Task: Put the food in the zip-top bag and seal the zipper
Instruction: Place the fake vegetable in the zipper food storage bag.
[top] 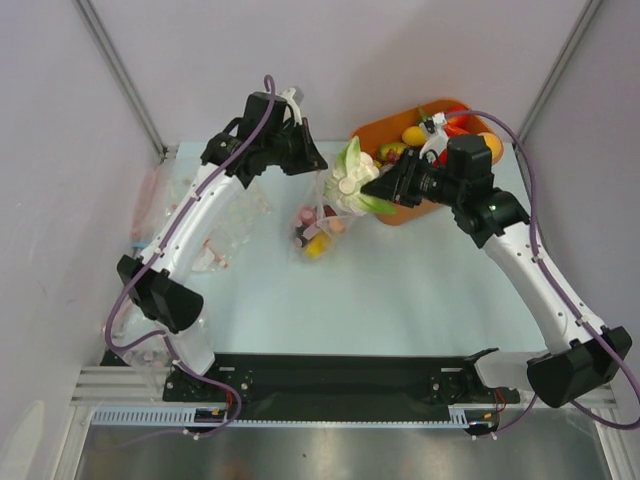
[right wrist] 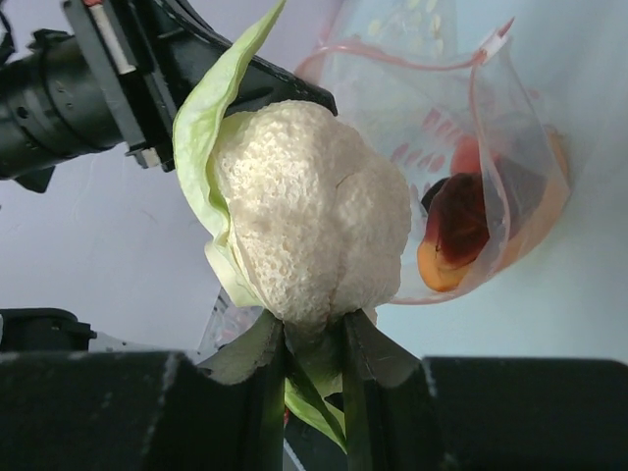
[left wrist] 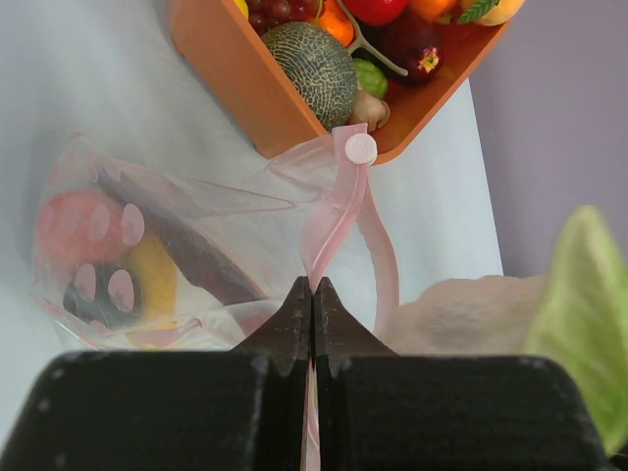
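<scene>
A pale blue-green table [top: 400, 290] is sitting between plain lilac-grey walls [top: 400, 50]. Near the middle of its far half, the zip-top bag [top: 316, 222] is hanging with its mouth open upward and its bottom resting on the table. A few pieces of toy food [top: 316, 243] in red, yellow and dark tones are lying inside it. The left tool [left wrist: 312, 299] is reaching in from the left with its fingers pressed together on the pale pink zipper [left wrist: 339, 206], holding up one side of the bag's mouth. Just to the right of the bag, the right tool [right wrist: 314, 334] is clamping a toy cauliflower [right wrist: 314, 206], white with green leaves, by its base. It is holding the cauliflower in the air beside the open mouth, outside the bag. Behind both, at the far right of the table, an orange tub [left wrist: 231, 78] is holding more toy fruits and vegetables, among them a netted green melon [left wrist: 312, 69]. Crumpled clear plastic [top: 225, 235] is lying at the table's left side.
</scene>
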Robot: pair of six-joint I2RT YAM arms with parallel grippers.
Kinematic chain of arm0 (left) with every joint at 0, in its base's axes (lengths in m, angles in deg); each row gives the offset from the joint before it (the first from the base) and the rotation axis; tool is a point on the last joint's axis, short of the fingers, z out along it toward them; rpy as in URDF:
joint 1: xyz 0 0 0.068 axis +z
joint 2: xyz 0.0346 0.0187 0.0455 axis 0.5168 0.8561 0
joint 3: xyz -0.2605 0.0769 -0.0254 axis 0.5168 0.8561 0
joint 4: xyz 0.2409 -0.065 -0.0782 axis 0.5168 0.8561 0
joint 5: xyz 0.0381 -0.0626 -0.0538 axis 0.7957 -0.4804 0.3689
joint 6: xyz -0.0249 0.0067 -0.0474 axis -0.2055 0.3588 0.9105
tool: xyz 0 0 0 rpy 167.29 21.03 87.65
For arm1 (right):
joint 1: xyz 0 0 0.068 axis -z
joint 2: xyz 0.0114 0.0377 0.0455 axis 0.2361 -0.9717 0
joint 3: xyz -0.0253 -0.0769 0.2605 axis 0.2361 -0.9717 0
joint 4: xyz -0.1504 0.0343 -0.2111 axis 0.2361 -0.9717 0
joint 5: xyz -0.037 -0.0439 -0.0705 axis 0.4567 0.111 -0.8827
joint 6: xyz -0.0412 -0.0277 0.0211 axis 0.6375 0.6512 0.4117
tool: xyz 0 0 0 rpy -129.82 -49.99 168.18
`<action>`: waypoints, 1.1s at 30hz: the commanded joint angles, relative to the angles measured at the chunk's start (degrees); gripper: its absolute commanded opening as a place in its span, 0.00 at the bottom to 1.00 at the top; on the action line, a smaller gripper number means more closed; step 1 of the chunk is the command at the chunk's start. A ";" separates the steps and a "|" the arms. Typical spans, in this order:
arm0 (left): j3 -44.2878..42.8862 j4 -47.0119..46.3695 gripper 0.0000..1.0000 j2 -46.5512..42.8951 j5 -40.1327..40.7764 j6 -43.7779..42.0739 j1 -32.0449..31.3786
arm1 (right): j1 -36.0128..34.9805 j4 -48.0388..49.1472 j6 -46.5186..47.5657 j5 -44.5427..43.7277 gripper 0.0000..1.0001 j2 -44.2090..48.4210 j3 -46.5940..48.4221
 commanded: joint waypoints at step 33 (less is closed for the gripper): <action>-8.31 -0.18 0.01 2.54 -3.96 3.12 -13.54 | -0.26 -10.50 -15.95 -0.79 0.00 -26.22 18.83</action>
